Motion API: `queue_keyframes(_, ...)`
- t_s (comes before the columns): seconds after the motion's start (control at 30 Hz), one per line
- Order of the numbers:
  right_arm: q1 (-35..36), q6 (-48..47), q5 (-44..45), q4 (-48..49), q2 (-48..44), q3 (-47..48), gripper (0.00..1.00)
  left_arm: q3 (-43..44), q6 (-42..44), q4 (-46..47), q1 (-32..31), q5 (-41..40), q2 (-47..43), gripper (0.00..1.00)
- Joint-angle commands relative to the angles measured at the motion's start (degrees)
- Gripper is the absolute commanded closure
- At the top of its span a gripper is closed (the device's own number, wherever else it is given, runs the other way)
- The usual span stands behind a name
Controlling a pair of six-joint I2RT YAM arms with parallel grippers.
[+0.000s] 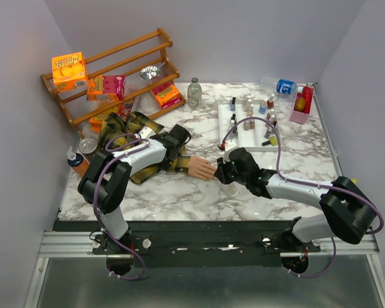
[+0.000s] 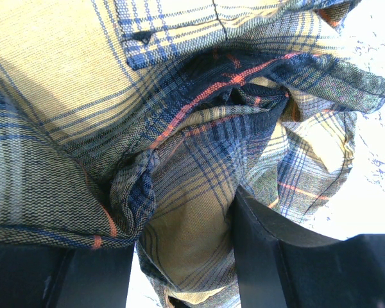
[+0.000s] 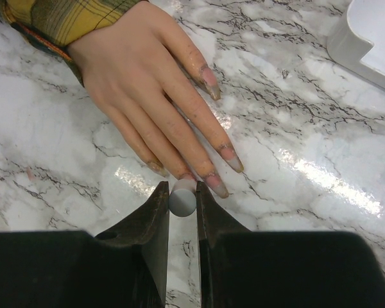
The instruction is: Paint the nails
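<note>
Two fingers of the right end effector grip a small grey round piece. Just ahead of it lie the nails of the mannequin hand, flat on the desk. The plaid sleeve fills the gap of the left end effector; whether it pinches, I cannot tell.

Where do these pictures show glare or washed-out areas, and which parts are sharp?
Right wrist view: the hand and the grey cap in the right gripper are sharp; glare patches on the marble table. Left wrist view: plaid sleeve sharp, table at right washed out white. Top view: even light, no strong glare.
</note>
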Motion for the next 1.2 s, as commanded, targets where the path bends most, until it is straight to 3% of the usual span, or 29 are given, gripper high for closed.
queue_keyframes(0.0,0.3,0.1,1.9,-0.9,0.9,1.9,0.99,-1.5,1.6,1.2,0.5,2.2,1.3,0.48)
queue_keyframes(1.17,0.3,0.3,2.2,-1.3,0.3,1.3,0.99,-1.6,1.7,1.4,0.5,2.5,1.2,0.48)
